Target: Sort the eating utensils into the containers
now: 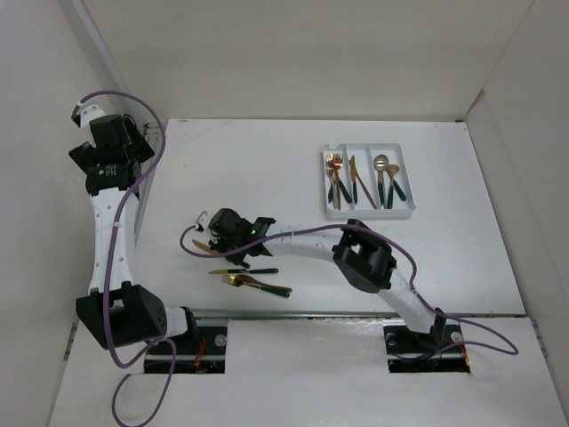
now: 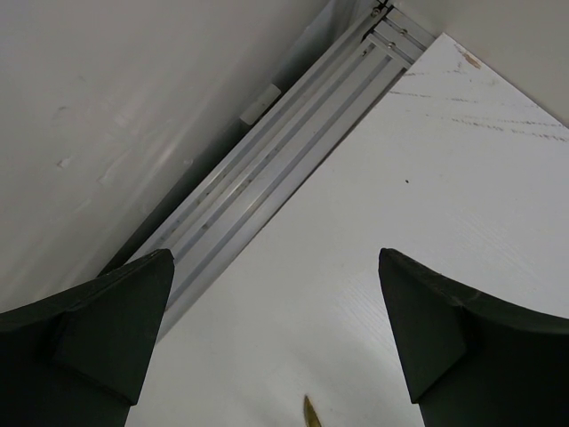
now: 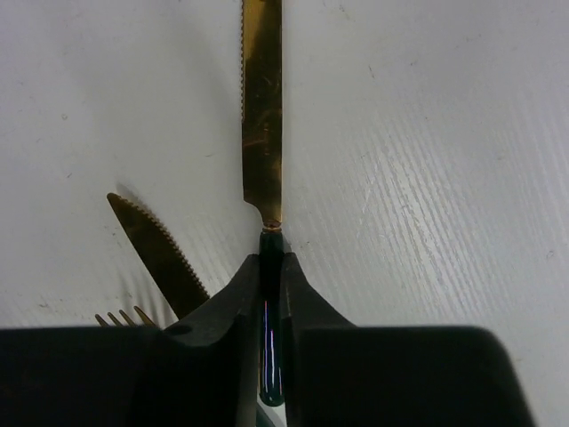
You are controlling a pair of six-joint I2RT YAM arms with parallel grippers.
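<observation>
A white table point(image 1: 267, 160) with a faint lined grain stands boxed in by plain white walls. Well to the near-left of the tray point(image 1: 369, 216), a fork point(image 1: 253, 283) lies flat closest to the arm bases, with gold tines and a slim dark handle. Just beyond it lies a loose knife point(image 3: 158, 253) with a gold, serrated, tapering blade.

Next to these, still far left of the tray, the right gripper point(image 3: 271, 262) is low over the table. Its two black fingers are pinched on the glossy dark-green handle of a held knife point(image 3: 262, 116). That knife's long gold serrated blade points straight out from the fingertips, away from the tray.

The tray itself is shallow white plastic, rectangular, with three long compartments side by side. Its left compartment holds forks point(image 1: 333, 178), its middle one knives point(image 1: 357, 182) and its right one spoons point(image 1: 387, 173) with round bowls. All are gold with dark or copper-brown handles.

Farthest left of the tray, by the side wall, the left gripper point(image 2: 271, 258) hangs with its blunt dark fingers spread wide, holding nothing. A ribbed aluminium rail point(image 2: 267, 169) runs under it along the table edge.
</observation>
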